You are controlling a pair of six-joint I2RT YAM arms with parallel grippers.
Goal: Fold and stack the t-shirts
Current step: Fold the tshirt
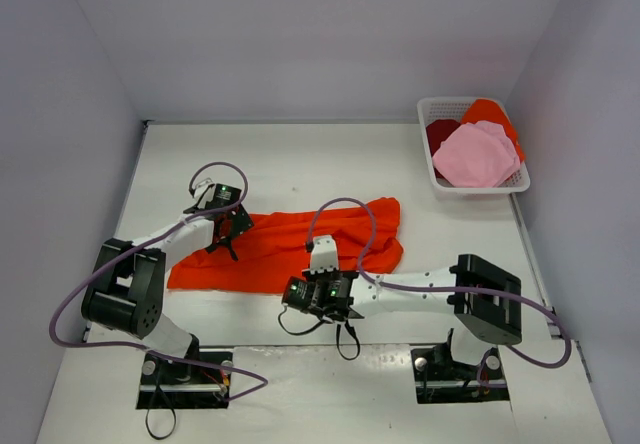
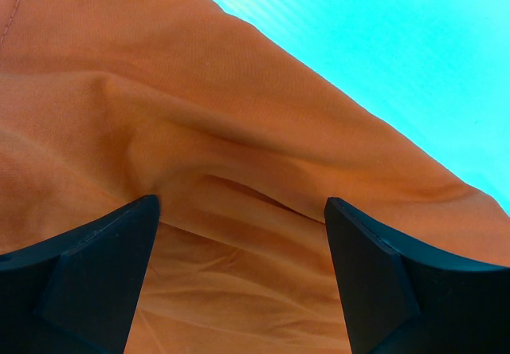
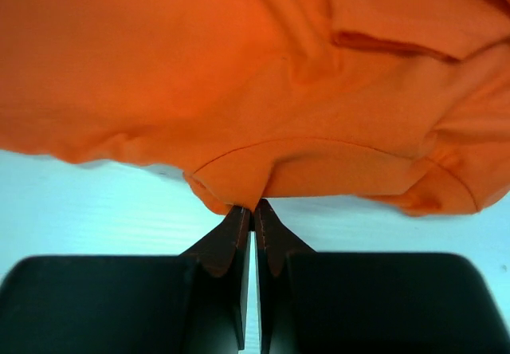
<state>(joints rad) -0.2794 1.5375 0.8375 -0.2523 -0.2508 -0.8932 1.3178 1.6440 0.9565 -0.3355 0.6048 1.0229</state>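
Right gripper (image 3: 253, 208) is pinched tight on the near hem of the orange t-shirt (image 1: 290, 239), which lies mid-table (image 1: 300, 154), while the left gripper (image 2: 241, 206) hangs wide open over its left end; this light, limp cloth will likely sag, so hems and corners look like the best holds.

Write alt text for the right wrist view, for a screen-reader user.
The right gripper is shut on a puckered fold at the near edge of the orange t-shirt. The wrinkled shirt fills the upper half of the view, with the pale table bare below it on either side of the gripper.
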